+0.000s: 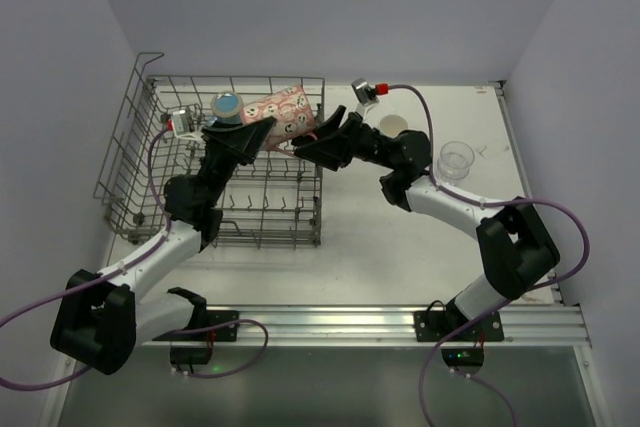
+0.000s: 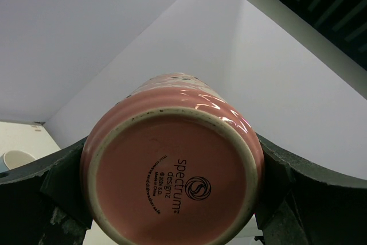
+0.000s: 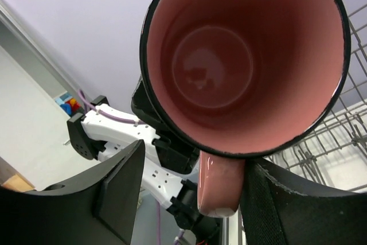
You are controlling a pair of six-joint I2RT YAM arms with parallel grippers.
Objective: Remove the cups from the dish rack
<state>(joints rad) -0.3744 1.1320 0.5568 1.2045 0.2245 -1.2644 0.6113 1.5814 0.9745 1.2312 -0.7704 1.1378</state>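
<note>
I am watching the left arm reaching up and forward from its base, its forearm angling over the near left part of the dish rack (image 1: 130,162), with the left gripper (image 1: 255,135) clamping the pink mug (image 1: 283,112) by its base end. In the left wrist view its fingers (image 2: 63,182) are pressing on both sides of the mug's bottom, which is facing the camera. The mug is lying on its side in the air above the rack's far right corner, its mouth pointing toward the right arm. That arm is folding at the elbow near the right edge of the table (image 1: 380,247) and stretching leftward, bringing the right gripper (image 1: 322,137) up to the mug's mouth end. From the right wrist I am looking straight into the mug's pink interior; the jaws are standing wide, one on each side of the handle (image 3: 221,185), which is hanging between them, and the finger on the left of that view is staying clear of it. A light blue tumbler (image 1: 228,105) is sitting in the rack just beside the left wrist. A small cup (image 1: 394,125) and a clear glass (image 1: 456,159) are standing on the table behind the right arm.
</note>
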